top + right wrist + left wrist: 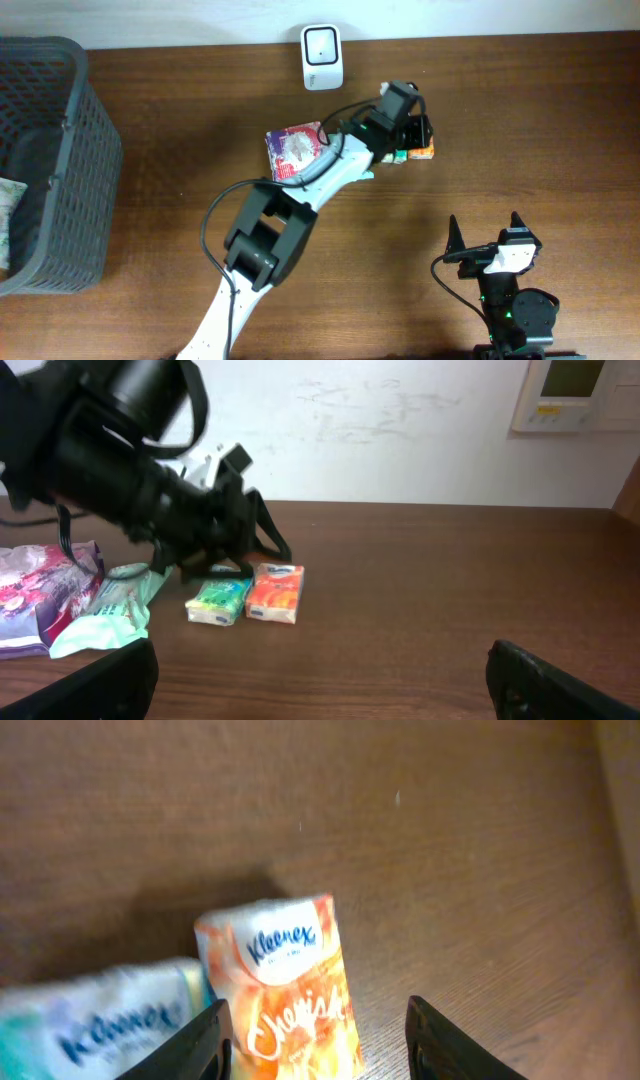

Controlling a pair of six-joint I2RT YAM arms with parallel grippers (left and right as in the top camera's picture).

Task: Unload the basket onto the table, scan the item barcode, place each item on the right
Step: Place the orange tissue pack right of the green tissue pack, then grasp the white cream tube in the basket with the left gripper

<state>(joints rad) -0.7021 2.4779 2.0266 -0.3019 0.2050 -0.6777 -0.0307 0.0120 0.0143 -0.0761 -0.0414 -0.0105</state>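
Orange Kleenex pack (290, 990) lies flat on the wooden table (450, 840), just beside a green tissue pack (218, 603) and well short of the white scanner (322, 57), straddled by my left gripper (315, 1010) with jaws parted, evidently for a lift, while my right gripper (320, 655) idles wide open and empty.

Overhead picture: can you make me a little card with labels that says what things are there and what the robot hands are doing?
table: brown wooden table
scanner: white box-shaped scanner, at the far edge
basket: dark grey plastic basket, at the picture's left
item: orange Kleenex tissue pack, flat on the table beside a green tissue pack
other: pink and purple crinkly packet
left gripper: open, either side of the orange pack
right gripper: open, empty
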